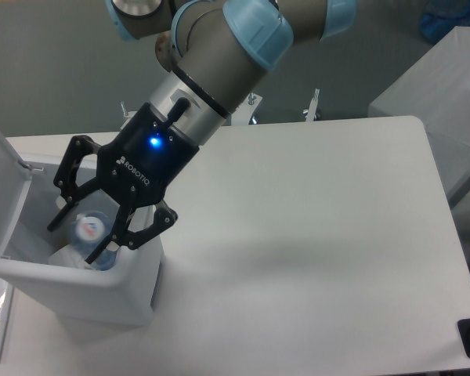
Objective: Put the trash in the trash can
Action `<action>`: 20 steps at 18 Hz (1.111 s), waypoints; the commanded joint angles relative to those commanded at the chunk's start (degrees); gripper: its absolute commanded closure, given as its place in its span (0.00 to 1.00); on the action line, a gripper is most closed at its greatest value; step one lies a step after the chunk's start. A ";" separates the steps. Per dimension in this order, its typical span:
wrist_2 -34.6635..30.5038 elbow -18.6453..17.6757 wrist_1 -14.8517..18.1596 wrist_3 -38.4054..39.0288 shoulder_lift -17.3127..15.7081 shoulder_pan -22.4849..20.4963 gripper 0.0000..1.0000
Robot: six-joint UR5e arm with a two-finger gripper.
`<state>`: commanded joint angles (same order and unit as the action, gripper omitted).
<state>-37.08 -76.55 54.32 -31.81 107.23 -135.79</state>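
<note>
The white trash can [102, 283] stands at the table's left front, its flip lid [0, 184] swung up on the left. My gripper [77, 237] reaches down into the can's opening with its fingers spread, open. The crushed clear bottle [91, 232] with its blue-red label lies inside the can between the fingers, no longer pinched. A bit of the crumpled white wrapper [62, 254] shows in the can beside the bottle, mostly hidden by the rim and my fingers.
The white table [313, 227] stretches to the right of the can. Two small metal clamps [313, 106] stick up at its far edge. A white box [446, 102] stands off the table's right side.
</note>
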 joint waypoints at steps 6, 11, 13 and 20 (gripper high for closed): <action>-2.38 0.17 0.09 -0.18 2.10 -6.75 0.00; -8.60 0.53 0.09 -3.07 5.45 -13.62 0.00; -16.85 -0.17 0.18 -8.68 5.45 -14.50 0.00; -34.63 -0.09 1.23 -21.97 7.47 -20.56 0.00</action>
<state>-71.71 -76.64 55.55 -53.78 114.69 -156.35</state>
